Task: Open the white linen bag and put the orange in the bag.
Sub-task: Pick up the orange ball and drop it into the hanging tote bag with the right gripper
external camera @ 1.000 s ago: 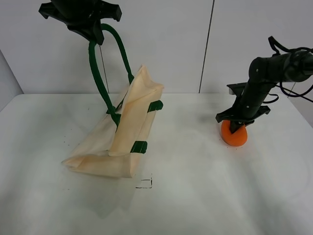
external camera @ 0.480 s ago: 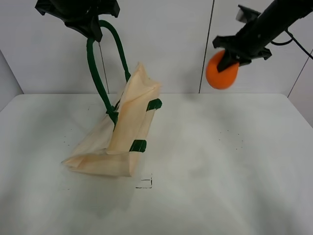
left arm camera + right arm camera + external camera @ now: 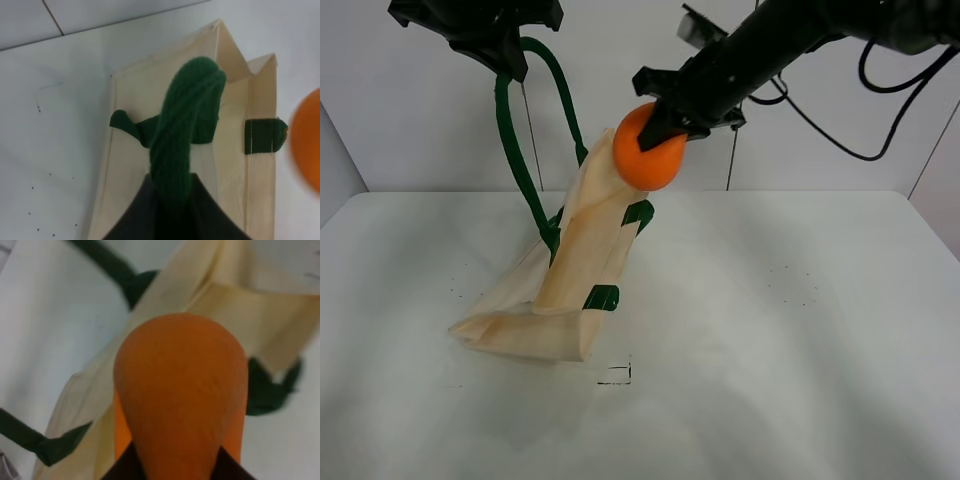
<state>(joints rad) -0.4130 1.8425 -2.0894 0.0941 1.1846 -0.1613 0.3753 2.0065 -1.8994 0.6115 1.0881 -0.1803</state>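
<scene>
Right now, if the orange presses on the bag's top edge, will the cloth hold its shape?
Probably not: the white linen bag looks floppy, creased and slumped on the table, hanging from one handle. Its top edge would likely fold under the orange.

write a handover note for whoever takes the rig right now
Left hand: shut on the bag's green handle, held high, so the bag hangs from it with its bottom on the table.
Right hand: shut on the orange, in the air at the bag's top edge.
Done: bag lifted, orange picked up and brought to the bag.
Left: get the orange over the mouth and release it inside. How far the mouth is open is hard to tell, so check before dropping.
</scene>
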